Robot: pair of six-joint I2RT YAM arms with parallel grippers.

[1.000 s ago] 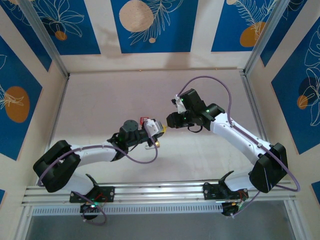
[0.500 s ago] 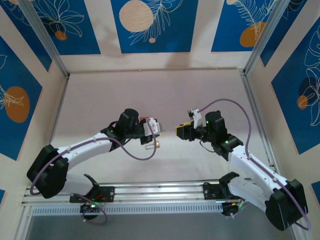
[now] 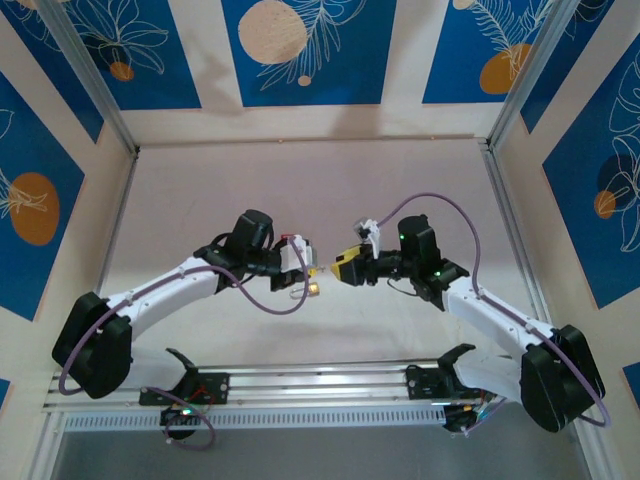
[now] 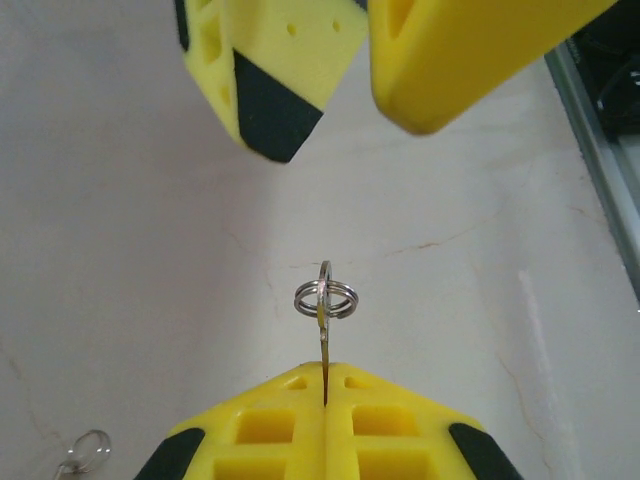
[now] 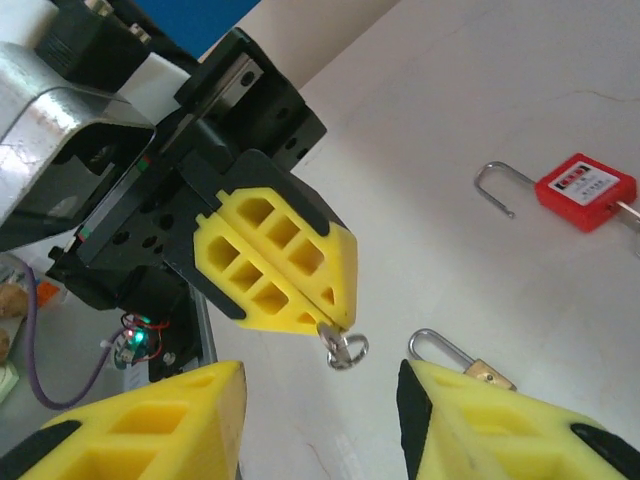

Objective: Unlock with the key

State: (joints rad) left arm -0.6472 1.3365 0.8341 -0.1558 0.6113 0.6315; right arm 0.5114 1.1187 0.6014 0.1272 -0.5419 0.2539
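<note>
Pale cracked bench (image 3: 300, 180), blue floral walls (image 3: 160, 60) at 12 o'clock; left fingers (image 4: 280, 430) clamped on key (image 4: 325, 335), right fingers (image 5: 150, 440) apart.

You had a pale desk (image 3: 200, 200) under everything, its surface crossed by thin hairline cracks (image 4: 440, 243). Behind it stood a cream back wall (image 3: 400, 120) hung with blue panels (image 3: 150, 50) bearing white leaf outlines, and the middle panel carried a peach disc (image 3: 272, 30). An orange disc (image 3: 32, 207) sat on the left side panel. Slanted metal posts (image 3: 85, 75) framed the far corners, and a metal rail (image 3: 320, 385) ran along the near edge.
</note>
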